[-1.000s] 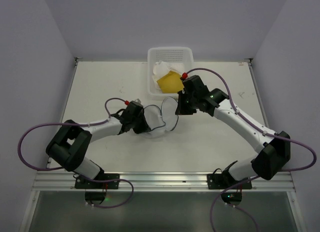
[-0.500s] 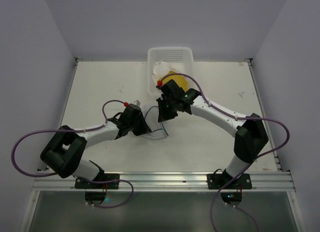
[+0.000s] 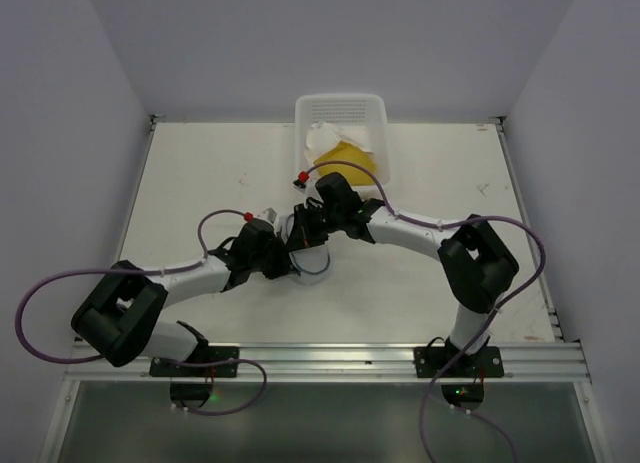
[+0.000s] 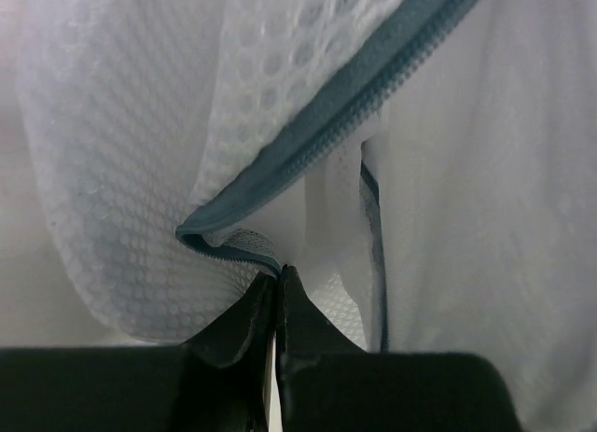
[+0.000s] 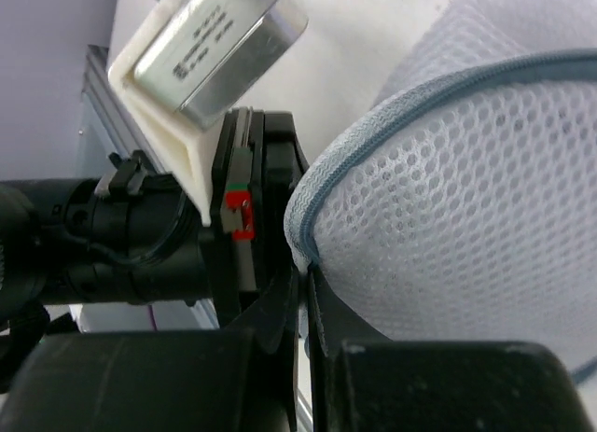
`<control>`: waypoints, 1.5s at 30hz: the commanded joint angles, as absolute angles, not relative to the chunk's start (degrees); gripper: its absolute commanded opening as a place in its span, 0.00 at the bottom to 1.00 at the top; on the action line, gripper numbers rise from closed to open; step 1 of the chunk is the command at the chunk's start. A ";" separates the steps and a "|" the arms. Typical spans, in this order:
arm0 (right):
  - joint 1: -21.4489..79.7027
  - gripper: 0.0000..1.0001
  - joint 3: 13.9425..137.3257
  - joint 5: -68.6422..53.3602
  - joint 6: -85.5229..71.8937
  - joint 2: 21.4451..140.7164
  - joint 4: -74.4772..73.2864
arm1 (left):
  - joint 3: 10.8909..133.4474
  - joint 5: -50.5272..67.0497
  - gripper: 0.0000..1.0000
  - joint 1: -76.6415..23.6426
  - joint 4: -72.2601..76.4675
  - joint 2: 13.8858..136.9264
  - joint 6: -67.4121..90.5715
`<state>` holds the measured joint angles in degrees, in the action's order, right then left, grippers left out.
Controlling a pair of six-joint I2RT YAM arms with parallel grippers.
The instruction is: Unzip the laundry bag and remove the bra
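Observation:
The laundry bag is a small white mesh pouch with a dark zip rim, crumpled on the table between both grippers. My left gripper is at its left side. In the left wrist view the left gripper is shut on a fold of the bag's mesh at the blue-grey zip rim. My right gripper is just behind it. In the right wrist view the right gripper is shut on the bag at the zip rim. The bra cannot be made out.
A white plastic basket stands at the back centre, holding a yellow item and a white cloth. The left arm's wrist camera sits close beside my right gripper. Grey walls enclose the table.
My right gripper has swung left from beside the basket to the bag's left side, close to the left gripper. The bag has collapsed into a smaller heap. The left arm drew slightly nearer.

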<state>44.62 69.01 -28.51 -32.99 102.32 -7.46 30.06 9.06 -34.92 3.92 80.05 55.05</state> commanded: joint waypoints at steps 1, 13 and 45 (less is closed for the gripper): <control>44.47 0.00 67.85 -32.52 -33.40 105.72 2.71 | 27.35 9.93 0.03 -34.28 6.24 76.38 56.07; 44.30 0.00 66.44 -36.29 -34.19 112.41 8.35 | 20.40 9.31 0.49 -28.31 -3.25 60.57 54.32; 43.16 0.99 80.32 -17.42 -21.19 93.17 -23.63 | 40.33 -2.63 0.97 -23.82 -25.13 51.24 47.12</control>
<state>44.07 75.22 -25.76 -25.58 96.68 -14.50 36.32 1.37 -24.53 -22.52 50.26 50.63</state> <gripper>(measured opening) 0.985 0.950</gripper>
